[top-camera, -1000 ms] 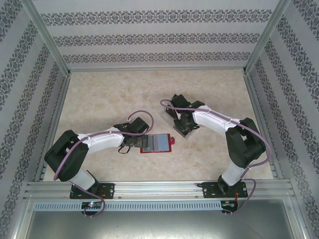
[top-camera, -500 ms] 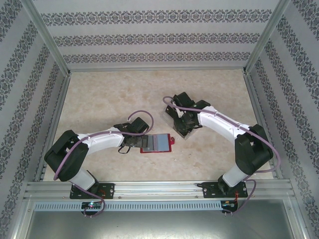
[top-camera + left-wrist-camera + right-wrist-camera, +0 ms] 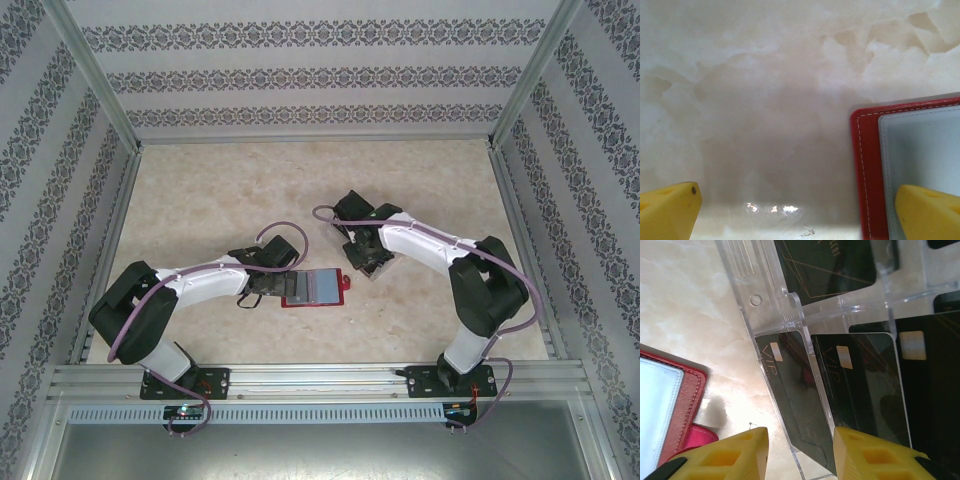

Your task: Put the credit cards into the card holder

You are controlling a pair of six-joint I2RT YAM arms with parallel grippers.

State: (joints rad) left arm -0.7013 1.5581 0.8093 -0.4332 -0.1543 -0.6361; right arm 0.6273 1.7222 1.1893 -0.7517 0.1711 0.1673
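Observation:
The card holder (image 3: 318, 287) is a red wallet lying open and flat on the table, with its clear sleeve (image 3: 920, 150) facing up. My left gripper (image 3: 800, 215) is wide open at the wallet's left edge, and one yellow fingertip (image 3: 930, 212) is over the sleeve. Several black credit cards (image 3: 860, 385) lie in a clear plastic tray (image 3: 770, 295). One card (image 3: 790, 390) leans against the tray's wall. My right gripper (image 3: 800, 455) stands open, straddling that wall and the leaning card without closing on either.
The wallet's red snap tab (image 3: 695, 435) points toward the tray, with a narrow strip of bare marble table between them. Aluminium frame rails and patterned walls enclose the table (image 3: 220, 190), and there is free room at the back.
My right arm's elbow swung outward and came back. Its gripper stayed over the tray, shifted slightly left, and its jaws widened. The left arm and the wallet have not moved.

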